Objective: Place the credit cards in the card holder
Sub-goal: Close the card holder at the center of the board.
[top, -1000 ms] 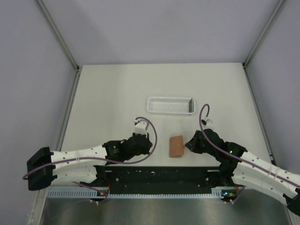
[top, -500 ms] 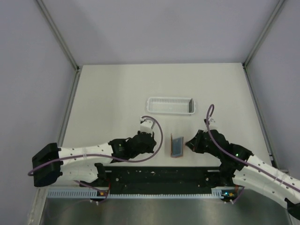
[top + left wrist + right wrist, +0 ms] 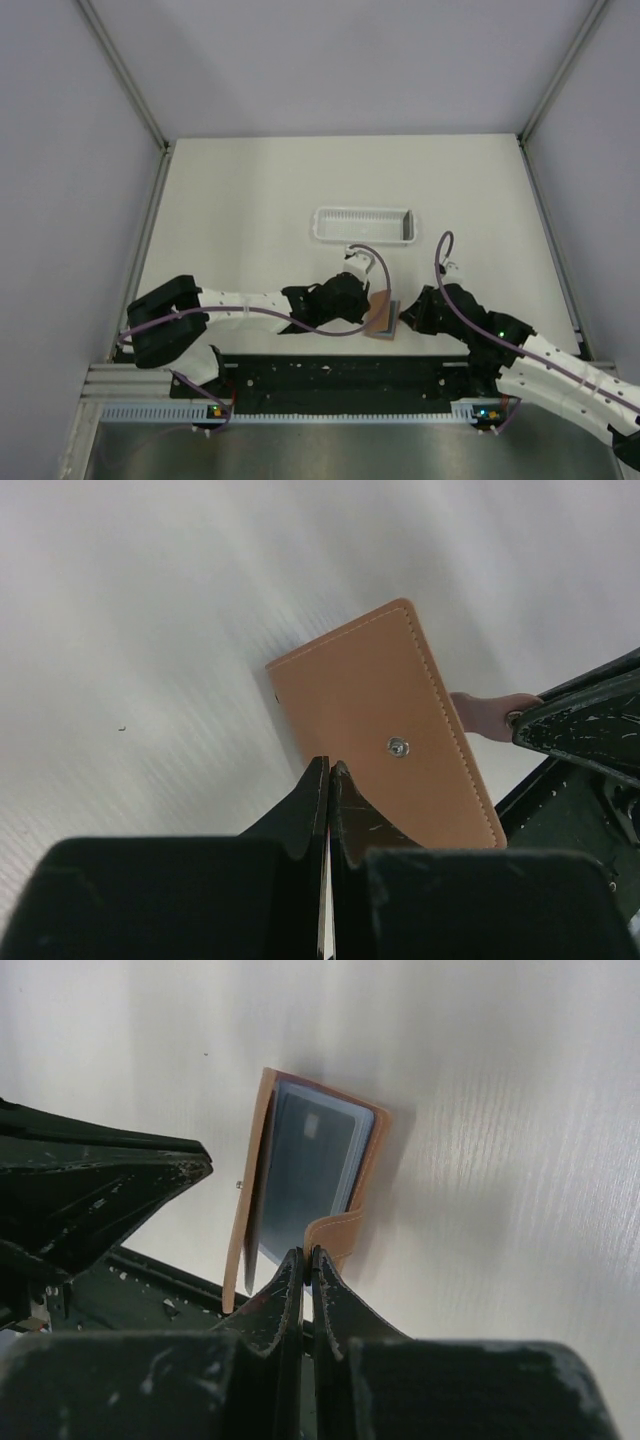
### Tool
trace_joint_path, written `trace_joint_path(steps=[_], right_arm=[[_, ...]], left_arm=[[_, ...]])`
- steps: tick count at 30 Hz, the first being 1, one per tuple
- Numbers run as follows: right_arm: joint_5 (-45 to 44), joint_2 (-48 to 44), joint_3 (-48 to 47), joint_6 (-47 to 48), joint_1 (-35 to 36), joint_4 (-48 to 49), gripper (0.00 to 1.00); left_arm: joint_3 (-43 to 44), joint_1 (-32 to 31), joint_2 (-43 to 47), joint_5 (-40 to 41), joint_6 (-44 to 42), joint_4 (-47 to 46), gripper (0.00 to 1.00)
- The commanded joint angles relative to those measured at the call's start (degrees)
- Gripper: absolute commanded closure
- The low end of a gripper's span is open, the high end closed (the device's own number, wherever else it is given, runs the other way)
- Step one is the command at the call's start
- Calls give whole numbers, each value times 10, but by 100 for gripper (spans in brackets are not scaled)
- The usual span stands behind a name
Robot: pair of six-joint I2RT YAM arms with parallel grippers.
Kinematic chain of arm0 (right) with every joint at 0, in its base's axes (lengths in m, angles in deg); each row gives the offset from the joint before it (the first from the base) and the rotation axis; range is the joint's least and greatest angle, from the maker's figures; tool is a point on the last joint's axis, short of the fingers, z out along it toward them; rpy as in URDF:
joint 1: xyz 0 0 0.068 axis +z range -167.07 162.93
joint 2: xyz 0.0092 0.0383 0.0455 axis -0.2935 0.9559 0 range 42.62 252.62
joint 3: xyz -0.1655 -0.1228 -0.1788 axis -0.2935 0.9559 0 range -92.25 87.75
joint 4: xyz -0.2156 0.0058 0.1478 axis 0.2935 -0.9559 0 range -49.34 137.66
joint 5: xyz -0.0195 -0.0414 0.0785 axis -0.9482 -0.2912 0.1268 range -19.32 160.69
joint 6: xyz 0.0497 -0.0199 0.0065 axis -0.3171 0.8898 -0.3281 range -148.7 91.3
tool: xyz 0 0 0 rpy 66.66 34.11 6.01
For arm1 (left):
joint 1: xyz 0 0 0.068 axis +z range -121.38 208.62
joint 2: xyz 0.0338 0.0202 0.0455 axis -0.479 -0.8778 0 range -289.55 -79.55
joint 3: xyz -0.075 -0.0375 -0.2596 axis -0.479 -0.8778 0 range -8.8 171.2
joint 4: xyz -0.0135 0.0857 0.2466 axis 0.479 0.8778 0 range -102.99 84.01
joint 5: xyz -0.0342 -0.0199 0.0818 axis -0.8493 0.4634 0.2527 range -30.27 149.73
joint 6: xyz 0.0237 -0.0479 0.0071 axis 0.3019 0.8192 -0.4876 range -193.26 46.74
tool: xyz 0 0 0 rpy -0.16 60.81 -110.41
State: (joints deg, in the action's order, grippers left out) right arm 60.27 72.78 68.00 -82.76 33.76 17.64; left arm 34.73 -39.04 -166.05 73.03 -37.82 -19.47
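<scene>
Light, floppy card holder [image 3: 385, 730], centre frame: right gripper's [image 3: 306, 1255] jaws pinched its strap [image 3: 480, 708]; left gripper's [image 3: 329, 768] jaws were closed, empty, just short of it.

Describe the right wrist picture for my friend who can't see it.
A brown card holder stands half open on the table, showing a dark panel inside. The shut right gripper pinches its strap; the left gripper looms black on the left.

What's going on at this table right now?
Both arms are working on the card holder, which lies partly open near the front edge of the table. The right gripper, shut, seems to pinch its closure tab; the left gripper, also shut, is close to its outside. No loose credit cards are in view.
</scene>
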Motion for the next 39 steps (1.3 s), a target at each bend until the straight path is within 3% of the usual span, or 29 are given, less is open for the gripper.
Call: trace_joint_path(steps=[1,13,26,39], right_arm=[[-1,-15,10,-11,-5,7,100],[-6,4,10,-13,-4,6,100],[8,51,5,-8,-5,50,96],[56,158,0,19,-12,202,67]], left_arm=[[15,-1,-11,-33,4,-38,100],[31,-3,-49,-114,-2,-85,100],[-37,-3,-88,-107,25,-121,100],[-92,-3,-62,-87,55,-130,100]])
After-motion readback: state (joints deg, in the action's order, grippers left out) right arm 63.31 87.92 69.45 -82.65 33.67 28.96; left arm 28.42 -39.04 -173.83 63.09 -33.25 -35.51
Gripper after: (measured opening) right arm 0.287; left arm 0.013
